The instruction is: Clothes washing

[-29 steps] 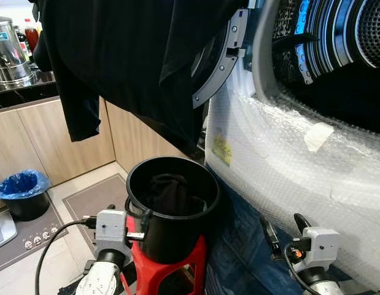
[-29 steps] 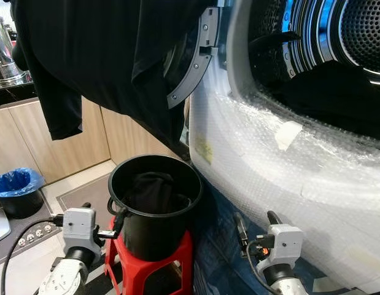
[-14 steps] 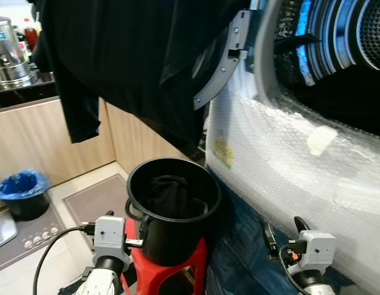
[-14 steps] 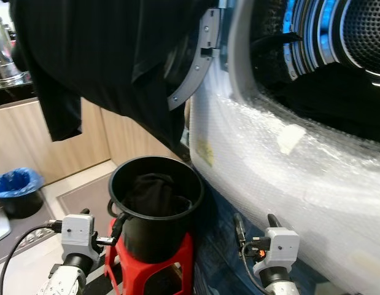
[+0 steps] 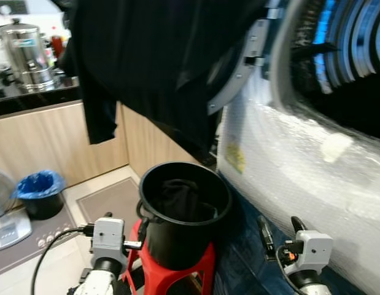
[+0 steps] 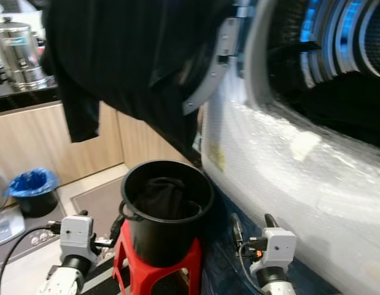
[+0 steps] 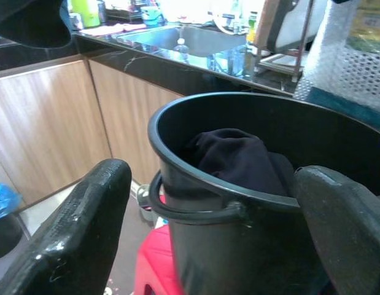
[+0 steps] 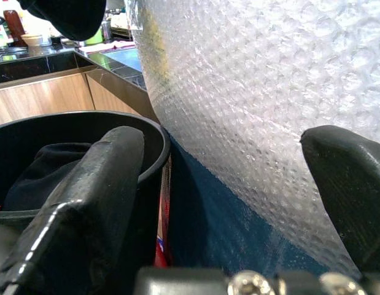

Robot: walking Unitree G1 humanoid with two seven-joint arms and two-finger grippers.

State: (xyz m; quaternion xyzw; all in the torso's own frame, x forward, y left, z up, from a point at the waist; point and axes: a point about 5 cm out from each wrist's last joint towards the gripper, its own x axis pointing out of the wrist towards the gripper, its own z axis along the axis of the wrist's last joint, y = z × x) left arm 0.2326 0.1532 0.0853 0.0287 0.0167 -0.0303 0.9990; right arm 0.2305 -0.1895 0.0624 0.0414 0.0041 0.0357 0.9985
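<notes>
A black bucket (image 5: 185,241) stands on a red stool (image 5: 205,265) beside the washing machine, with a dark garment (image 5: 180,198) bunched inside it. A large black garment (image 5: 153,61) hangs over the machine's open door (image 5: 242,77). The open drum (image 5: 355,92) looks dark inside. My left gripper (image 7: 214,175) is low at the bucket's left side, open, its fingers spread less wide than the bucket. My right gripper (image 5: 280,226) is low between the bucket and the bubble-wrapped machine front (image 5: 300,178), open and holding nothing.
A wooden counter with a steel urn (image 5: 29,46) runs along the left. A bin with a blue bag (image 5: 39,187) and a scale (image 5: 8,228) sit on the floor at the left, by a grey mat (image 5: 107,200). Blue cloth (image 5: 245,261) lies under the machine.
The camera has swung left, so the bucket and machine sit further right in the picture. Both grippers stay low and open, a little lower in the frame.
</notes>
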